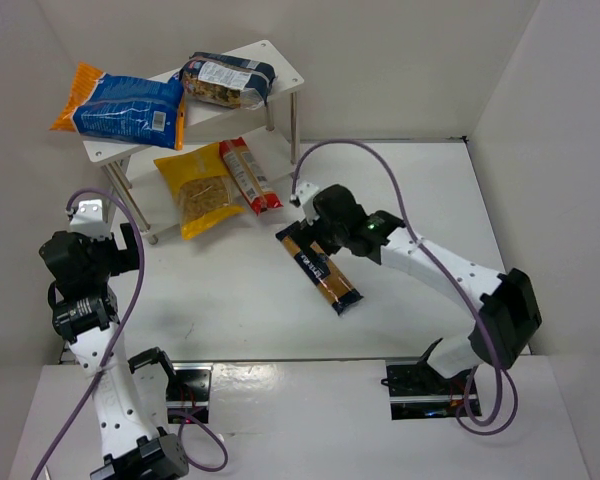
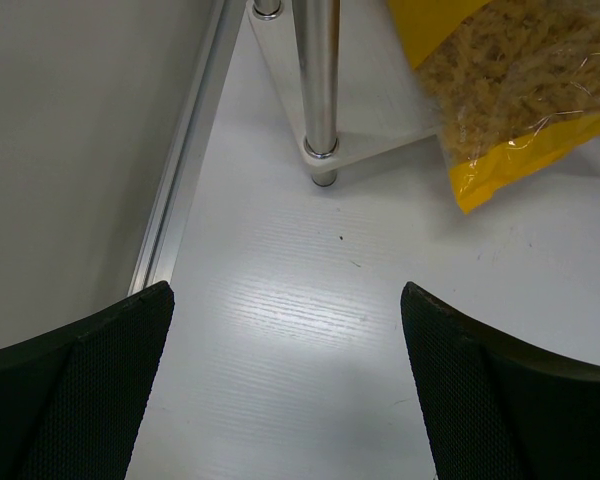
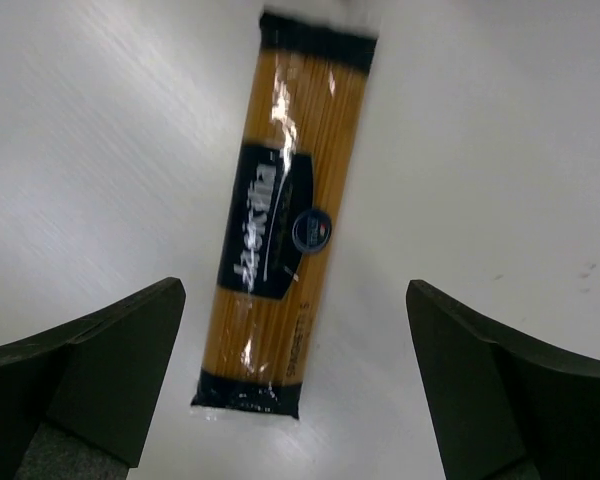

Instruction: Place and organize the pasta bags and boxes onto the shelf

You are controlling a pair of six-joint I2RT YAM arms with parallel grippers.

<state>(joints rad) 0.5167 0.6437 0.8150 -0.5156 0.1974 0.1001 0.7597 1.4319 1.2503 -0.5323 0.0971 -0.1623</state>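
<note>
The golden spaghetti packet (image 1: 320,267) with a dark blue label lies flat on the table, and in the right wrist view (image 3: 280,230) it lies lengthwise below the jaws. My right gripper (image 1: 310,225) (image 3: 295,380) is open and empty above its end nearest the shelf. The white two-tier shelf (image 1: 282,72) holds the blue-and-orange bag (image 1: 120,105) and the dark-blue-and-clear bag (image 1: 227,80) on top. The yellow bag (image 1: 198,188) and the red packet (image 1: 250,175) lie on its lower board. My left gripper (image 1: 128,250) (image 2: 285,390) is open and empty over the bare table.
In the left wrist view a metal shelf leg (image 2: 315,80) and the lower board's corner (image 2: 380,125) stand just ahead, with the yellow bag (image 2: 520,90) overhanging the board. A white wall with an aluminium rail (image 2: 180,200) runs along the left. White walls enclose the table.
</note>
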